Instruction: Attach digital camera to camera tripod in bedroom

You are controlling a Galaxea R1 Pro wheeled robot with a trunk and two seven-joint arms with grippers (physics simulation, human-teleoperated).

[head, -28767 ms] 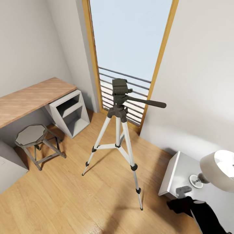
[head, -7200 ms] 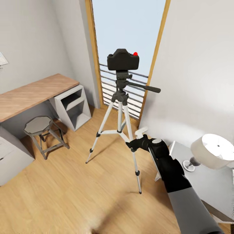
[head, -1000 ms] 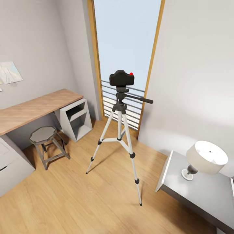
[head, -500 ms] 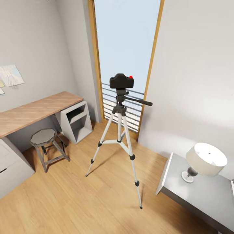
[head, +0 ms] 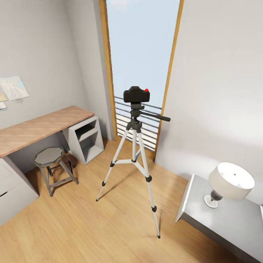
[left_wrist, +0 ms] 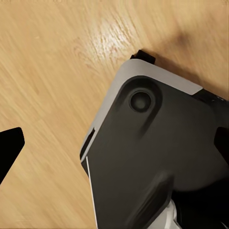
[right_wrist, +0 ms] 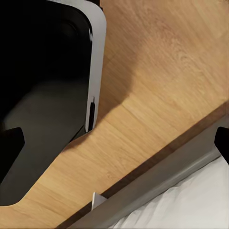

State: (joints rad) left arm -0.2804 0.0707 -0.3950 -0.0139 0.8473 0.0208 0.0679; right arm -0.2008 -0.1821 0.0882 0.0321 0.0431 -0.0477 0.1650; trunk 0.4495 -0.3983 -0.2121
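The digital camera [head: 136, 94], a small black box with a red button on top, sits upright on the black head of the camera tripod [head: 134, 146]. The tripod stands on its three silver legs on the wood floor in front of the tall window [head: 142, 51], with its pan handle pointing right. In the left wrist view my left gripper [left_wrist: 114, 148] hangs open over the floor with nothing between its fingers. My right gripper [right_wrist: 116, 143] is also open with nothing in it, low over the floor.
A wood-topped desk [head: 36, 128] with a grey shelf unit [head: 86, 140] and a grey stool [head: 49, 156] stand at the left. At the right is a grey nightstand [head: 226, 215] with a lamp [head: 231, 179]. My black base [left_wrist: 157, 157] and a bed frame [right_wrist: 157, 176] lie below the wrists.
The camera, absent from the tripod long ago, now sits on its head. My right arm has drawn away from the tripod. Over the last second the head view has shifted slightly; nothing else moved.
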